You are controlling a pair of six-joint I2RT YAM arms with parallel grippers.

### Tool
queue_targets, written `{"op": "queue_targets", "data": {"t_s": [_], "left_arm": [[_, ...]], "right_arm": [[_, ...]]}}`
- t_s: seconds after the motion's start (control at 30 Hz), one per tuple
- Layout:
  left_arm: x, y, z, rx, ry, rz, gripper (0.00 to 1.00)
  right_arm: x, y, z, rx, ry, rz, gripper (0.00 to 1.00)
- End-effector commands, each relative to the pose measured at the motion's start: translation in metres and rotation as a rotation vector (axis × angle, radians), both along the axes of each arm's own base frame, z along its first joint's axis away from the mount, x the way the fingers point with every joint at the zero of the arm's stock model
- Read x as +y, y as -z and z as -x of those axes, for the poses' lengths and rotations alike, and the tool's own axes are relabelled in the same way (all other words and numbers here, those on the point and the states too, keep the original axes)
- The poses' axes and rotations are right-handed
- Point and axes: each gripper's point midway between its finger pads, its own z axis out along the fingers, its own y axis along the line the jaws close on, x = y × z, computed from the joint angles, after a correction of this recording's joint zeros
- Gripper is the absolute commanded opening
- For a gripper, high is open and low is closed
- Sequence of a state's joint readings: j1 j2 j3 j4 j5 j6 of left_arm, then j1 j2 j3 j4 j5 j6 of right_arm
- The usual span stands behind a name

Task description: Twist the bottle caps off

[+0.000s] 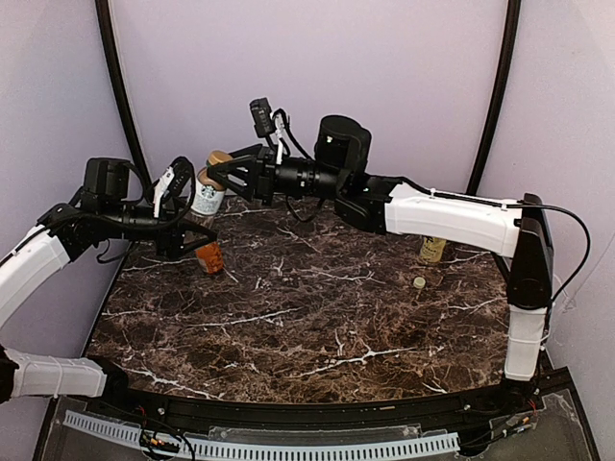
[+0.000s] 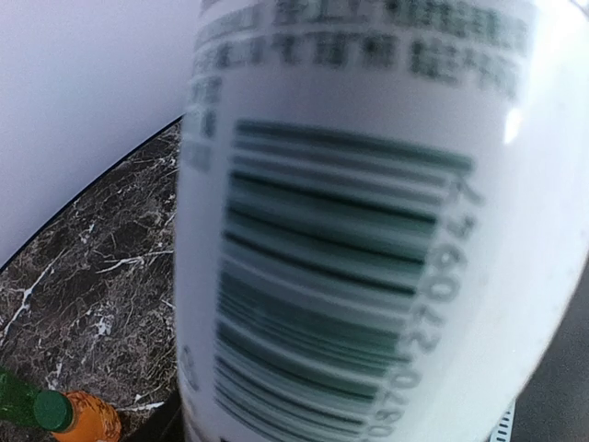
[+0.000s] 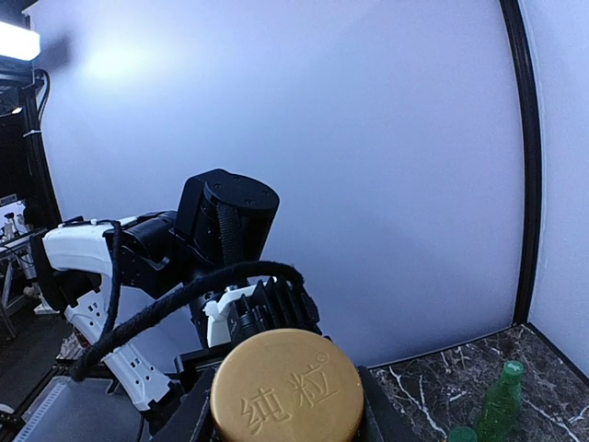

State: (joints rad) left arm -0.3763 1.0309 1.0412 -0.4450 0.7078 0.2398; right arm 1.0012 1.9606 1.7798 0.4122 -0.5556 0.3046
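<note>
The short brown bottle (image 1: 206,197) with a white label is held up above the back left of the table. Its golden-brown cap (image 1: 219,157) sits on top, and my right gripper (image 1: 223,169) is shut on it from the right. In the right wrist view the cap (image 3: 286,387) fills the gap between the dark fingers (image 3: 191,416). My left gripper (image 1: 195,223) reaches the bottle's body from the left. Its barcode label (image 2: 350,249) fills the left wrist view and hides the fingers. The orange juice bottle (image 1: 209,257) with a green cap (image 2: 52,411) stands on the table below.
The yellow tea bottle (image 1: 432,250) stands at the right, a loose cream-white cap (image 1: 419,282) on the marble in front of it. A slim green bottle (image 3: 502,401) shows low in the right wrist view. The curved back wall (image 1: 307,77) runs close behind the bottles.
</note>
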Motion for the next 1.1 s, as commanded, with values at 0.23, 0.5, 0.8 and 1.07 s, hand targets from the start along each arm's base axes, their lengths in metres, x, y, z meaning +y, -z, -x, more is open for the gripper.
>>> {"op": "queue_targets", "data": {"t_s": [0.23, 0.5, 0.8, 1.07], "left_arm": [[-0.011, -0.044, 0.002, -0.038, 0.041, 0.126, 0.63], [-0.011, -0.048, 0.003, -0.040, 0.035, 0.136, 0.46], [0.006, -0.031, -0.013, -0.095, -0.074, 0.003, 0.32], [0.049, -0.013, -0.046, -0.389, -0.219, -0.369, 0.24]], "right_arm": [[-0.002, -0.006, 0.003, -0.001, -0.021, -0.037, 0.00], [-0.004, -0.004, -0.001, 0.018, -0.019, -0.034, 0.00], [-0.011, 0.002, -0.006, 0.014, 0.006, 0.019, 0.50], [-0.039, -0.003, -0.006, 0.020, 0.072, 0.121, 0.62]]}}
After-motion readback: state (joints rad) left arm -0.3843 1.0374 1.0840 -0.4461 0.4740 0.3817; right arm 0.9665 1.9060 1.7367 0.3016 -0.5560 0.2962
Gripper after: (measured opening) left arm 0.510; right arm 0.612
